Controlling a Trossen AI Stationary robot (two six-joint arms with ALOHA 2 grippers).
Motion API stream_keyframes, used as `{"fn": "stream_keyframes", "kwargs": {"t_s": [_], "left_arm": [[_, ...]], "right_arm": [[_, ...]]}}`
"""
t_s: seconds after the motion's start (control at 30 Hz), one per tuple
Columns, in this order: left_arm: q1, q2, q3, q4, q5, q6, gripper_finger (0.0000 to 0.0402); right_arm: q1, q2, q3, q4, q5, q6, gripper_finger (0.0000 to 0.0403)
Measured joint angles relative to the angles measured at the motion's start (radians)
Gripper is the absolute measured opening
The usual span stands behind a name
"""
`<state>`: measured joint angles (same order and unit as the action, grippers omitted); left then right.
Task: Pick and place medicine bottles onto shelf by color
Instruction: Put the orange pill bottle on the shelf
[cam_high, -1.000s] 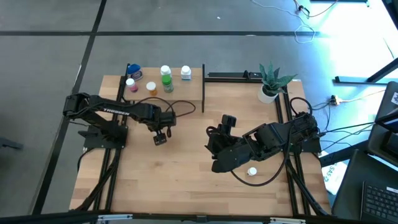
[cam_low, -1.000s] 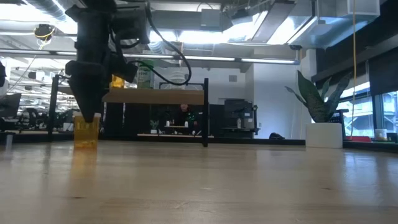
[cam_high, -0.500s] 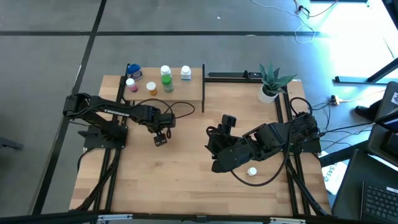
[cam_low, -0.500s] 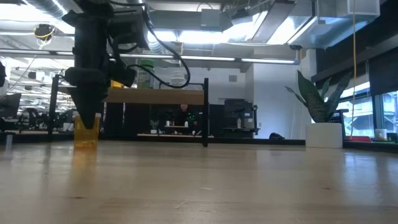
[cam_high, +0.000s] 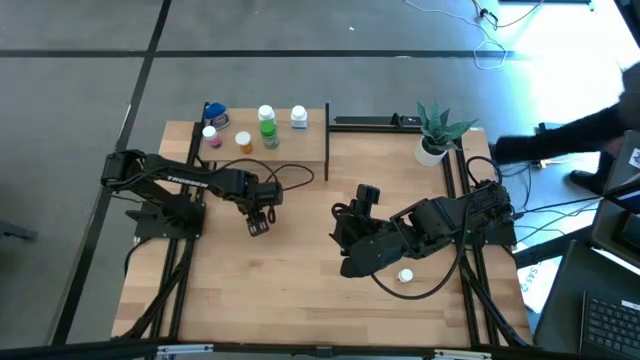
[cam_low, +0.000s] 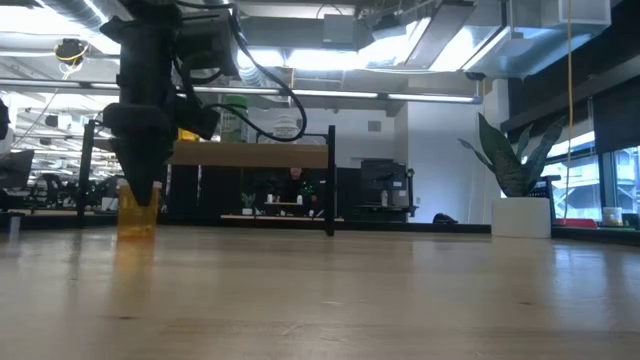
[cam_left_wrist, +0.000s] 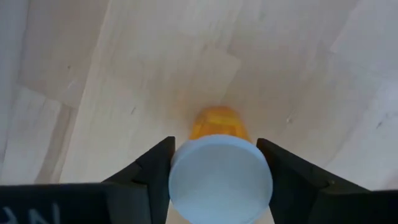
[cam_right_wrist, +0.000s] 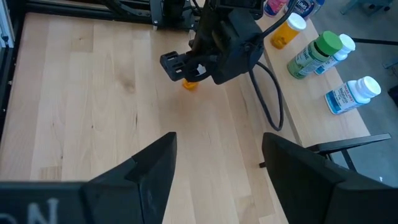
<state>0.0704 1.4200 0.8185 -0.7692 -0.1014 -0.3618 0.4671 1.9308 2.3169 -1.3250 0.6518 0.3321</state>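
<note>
Orange pill bottle with white cap (cam_left_wrist: 219, 168): upright on wooden tabletop (cam_high: 300, 280), well short of raised wooden shelf (cam_high: 300, 150). Left gripper (cam_high: 258, 222) fingers, wide a moment ago, have narrowed against its cap; grasp forming, lift pending. Right gripper (cam_right_wrist: 214, 163): open, empty, waiting mid-table.

Six medicine bottles (cam_high: 267, 126) standing on the shelf (cam_high: 300, 150) at the tabletop's (cam_high: 290, 290) far left edge; potted plant (cam_high: 436, 131) at far right corner; lone bottle (cam_high: 406, 275) near the right edge.
</note>
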Motion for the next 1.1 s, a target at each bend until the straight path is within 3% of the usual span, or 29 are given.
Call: {"fn": "stream_keyframes", "kwargs": {"t_s": [0.33,0.63,0.97,1.1], "left_arm": [[-0.045,-0.007,0.068,-0.06,0.023,-0.022,0.0192],[-0.117,-0.007,0.339,-0.309,-0.014,-0.025,0.0192],[-0.159,-0.008,0.645,-0.654,-0.128,-0.072,0.0192],[-0.152,-0.008,0.736,-0.699,-0.143,-0.05,0.0192]], "right_arm": [[0.0,0.0,0.0,0.0,0.0,0.0,0.0239],[0.0,0.0,0.0,0.0,0.0,0.0,0.0239],[0.0,0.0,0.0,0.0,0.0,0.0,0.0239],[0.0,0.0,0.0,0.0,0.0,0.0,0.0239]]}}
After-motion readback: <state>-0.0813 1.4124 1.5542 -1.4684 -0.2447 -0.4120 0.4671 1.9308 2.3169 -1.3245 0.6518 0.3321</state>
